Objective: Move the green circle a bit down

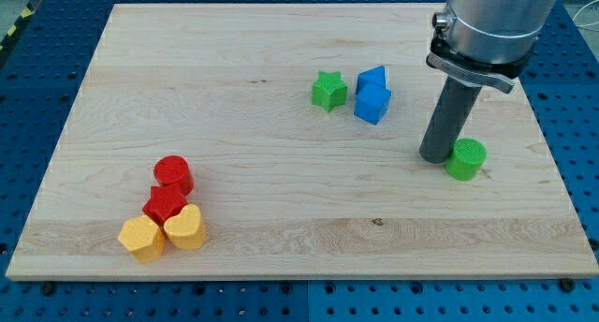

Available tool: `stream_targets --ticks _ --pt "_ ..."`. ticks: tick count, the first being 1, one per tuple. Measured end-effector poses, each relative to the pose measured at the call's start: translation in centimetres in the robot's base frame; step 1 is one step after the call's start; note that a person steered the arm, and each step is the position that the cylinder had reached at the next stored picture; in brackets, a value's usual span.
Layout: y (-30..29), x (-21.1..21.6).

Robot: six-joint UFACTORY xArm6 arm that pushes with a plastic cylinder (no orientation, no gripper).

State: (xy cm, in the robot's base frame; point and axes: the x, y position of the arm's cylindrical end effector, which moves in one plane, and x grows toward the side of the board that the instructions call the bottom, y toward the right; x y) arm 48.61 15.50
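In the camera view, the green circle (466, 160) is seen at the view's right, on the board (281, 200), near its right edge and about midway between top and bottom. It is a short round cylinder standing on its flat face, so no pointing direction and no long axis across the board can be made out.

My tip (435, 158) is placed just to the view's left of the green circle, at about the same height in the view. The two appear to be touching, though a thin gap cannot be ruled out. No jaws are carried by the rod, so nothing is gripped; the circle, if anything, is only met by the rod's side.

A green star (328, 91) is found at the view's upper middle, with two blue blocks (372, 95) just to its right, touching each other. These are well apart from the tip.

At the view's lower left a cluster is formed by a red circle (174, 174), a red star (167, 204) below it, a yellow hexagon (141, 239) and a yellow heart (186, 228), all packed close together.
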Motion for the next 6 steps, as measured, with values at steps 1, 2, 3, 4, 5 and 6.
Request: stream_targets --ticks 1,2,3,4,5,6 --pt "0.0 0.0" --pt "0.0 -1.6" --pt "0.5 -4.1" --pt "2.3 -3.6" --pt "3.8 -3.1" --pt "3.1 -1.0"
